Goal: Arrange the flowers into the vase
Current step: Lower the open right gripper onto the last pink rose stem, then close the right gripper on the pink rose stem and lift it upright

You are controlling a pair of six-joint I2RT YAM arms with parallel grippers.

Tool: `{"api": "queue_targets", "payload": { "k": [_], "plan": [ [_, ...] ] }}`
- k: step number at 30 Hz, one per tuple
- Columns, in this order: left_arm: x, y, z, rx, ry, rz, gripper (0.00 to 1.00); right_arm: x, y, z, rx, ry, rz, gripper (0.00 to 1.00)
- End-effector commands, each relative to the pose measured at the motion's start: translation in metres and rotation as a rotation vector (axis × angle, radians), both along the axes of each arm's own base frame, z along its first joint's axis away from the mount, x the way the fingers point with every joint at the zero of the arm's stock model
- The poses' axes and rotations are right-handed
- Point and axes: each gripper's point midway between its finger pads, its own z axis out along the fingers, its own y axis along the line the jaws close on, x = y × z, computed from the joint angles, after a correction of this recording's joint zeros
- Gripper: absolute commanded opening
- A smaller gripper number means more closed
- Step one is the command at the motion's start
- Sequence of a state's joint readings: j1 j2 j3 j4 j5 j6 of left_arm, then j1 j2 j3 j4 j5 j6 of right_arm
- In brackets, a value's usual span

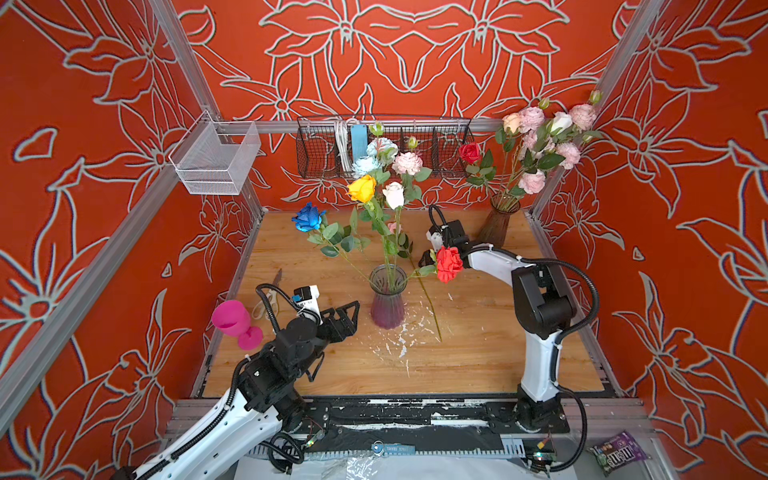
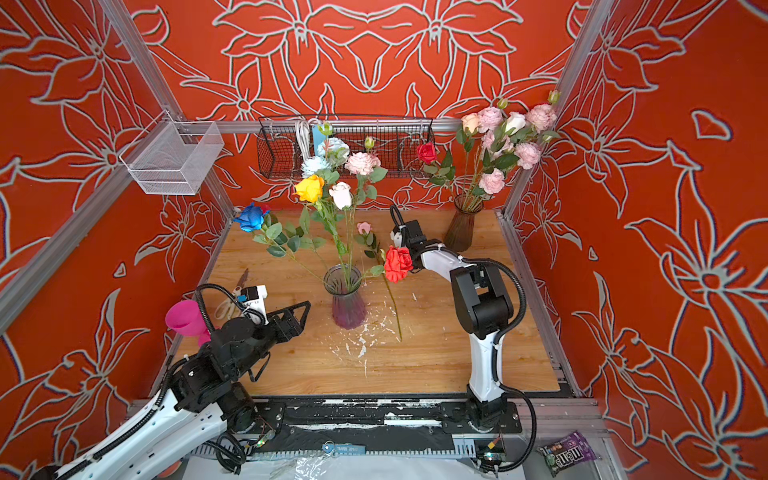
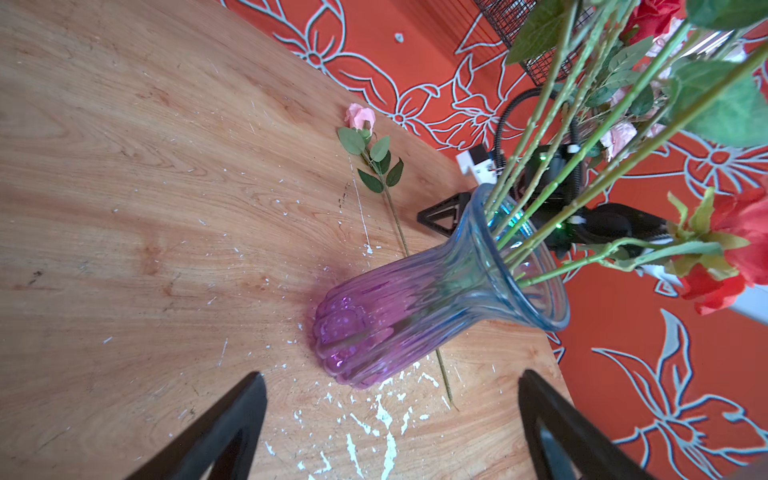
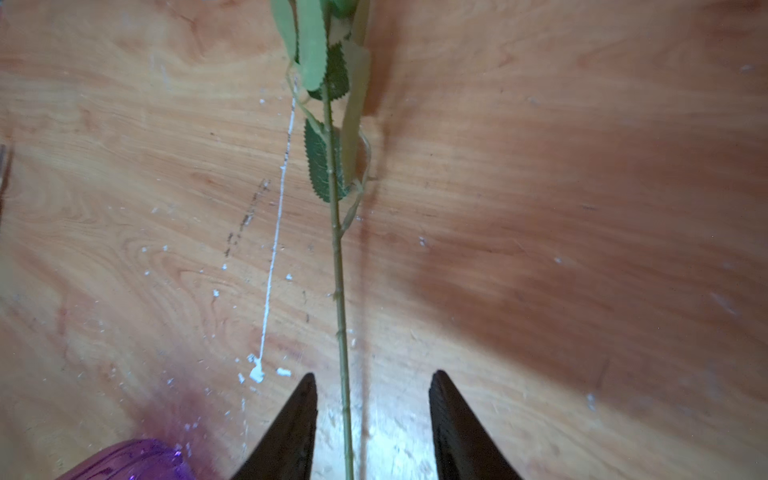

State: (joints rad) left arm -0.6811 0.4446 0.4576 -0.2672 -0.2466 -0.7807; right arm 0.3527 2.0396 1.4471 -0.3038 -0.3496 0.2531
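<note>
Nearly finished: several green-stemmed artificial flowers (image 1: 362, 188) already in ribbed purple-blue glass vase (image 1: 387, 305). Left to place: thin-stemmed pink rosebud (image 3: 360, 116) lying on wooden surface (image 1: 478, 353) beside it, straddled by half-open, empty right end effector (image 4: 372, 376). Left end effector (image 3: 390, 374) wide open, empty.

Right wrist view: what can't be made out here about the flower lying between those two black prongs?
- Bloom of the thin green-stemmed flower: cut off by the top edge; only stem and leaves show.
- Purple glass vase: only a corner, cut by the bottom edge.
- Right gripper: open astride the stem, but whether it touches is unclear; in a top view the red rose bloom covers most of it.
</note>
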Motion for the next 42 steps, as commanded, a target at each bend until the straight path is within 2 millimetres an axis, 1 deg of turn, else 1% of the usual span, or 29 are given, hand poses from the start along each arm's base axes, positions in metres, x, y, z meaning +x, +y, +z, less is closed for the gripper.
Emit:
{"api": "queue_targets", "payload": {
  "k": [1, 3, 6, 9, 13, 16, 19, 21, 23, 28, 31, 32, 34, 37, 42],
  "plan": [
    [0.003, -0.004, -0.003, 0.005, -0.007, -0.011, 0.95, -0.014, 0.016, -0.013, -0.036, 0.07, 0.093, 0.46],
    [0.004, -0.005, -0.005, 0.006, -0.006, -0.012, 0.96, -0.016, 0.025, -0.018, -0.09, 0.067, 0.124, 0.46],
    [0.005, -0.006, -0.005, 0.01, -0.007, -0.013, 0.96, -0.017, 0.028, -0.029, -0.211, 0.077, 0.129, 0.46],
    [0.006, -0.007, -0.004, 0.011, -0.008, -0.017, 0.96, -0.011, 0.027, -0.037, -0.24, 0.099, 0.093, 0.43],
    [0.006, -0.006, -0.002, 0.01, -0.01, -0.018, 0.96, -0.006, 0.028, -0.035, -0.243, 0.091, 0.08, 0.4],
    [0.005, -0.005, -0.001, 0.012, -0.013, -0.017, 0.97, -0.005, 0.027, -0.035, -0.249, 0.086, 0.075, 0.35],
    [0.004, -0.003, -0.001, 0.008, -0.014, -0.011, 0.97, -0.004, 0.026, -0.038, -0.252, 0.094, 0.075, 0.25],
    [0.003, -0.002, 0.001, 0.004, -0.018, -0.011, 0.96, -0.004, 0.025, -0.037, -0.252, 0.092, 0.066, 0.15],
    [0.003, -0.002, 0.003, -0.001, -0.021, -0.011, 0.96, -0.003, 0.024, -0.032, -0.238, 0.078, 0.052, 0.11],
    [0.001, -0.001, 0.006, -0.005, -0.021, -0.012, 0.97, -0.004, 0.017, -0.01, -0.203, 0.024, 0.024, 0.04],
    [0.001, -0.001, 0.008, -0.015, -0.025, -0.013, 0.97, -0.011, 0.01, 0.006, -0.167, -0.004, -0.003, 0.02],
    [0.001, -0.001, 0.009, -0.017, -0.027, -0.013, 0.97, -0.014, 0.007, 0.014, -0.153, -0.02, -0.015, 0.02],
    [0.0, -0.001, 0.011, -0.021, -0.031, -0.014, 0.97, -0.025, 0.0, 0.024, -0.13, -0.041, -0.036, 0.01],
    [0.0, -0.002, 0.015, -0.027, -0.037, -0.018, 0.97, -0.047, -0.013, 0.037, -0.111, -0.065, -0.069, 0.01],
    [-0.001, -0.003, 0.02, -0.025, -0.047, -0.03, 0.97, -0.086, -0.043, 0.049, -0.104, -0.095, -0.152, 0.01]
  ]
}}
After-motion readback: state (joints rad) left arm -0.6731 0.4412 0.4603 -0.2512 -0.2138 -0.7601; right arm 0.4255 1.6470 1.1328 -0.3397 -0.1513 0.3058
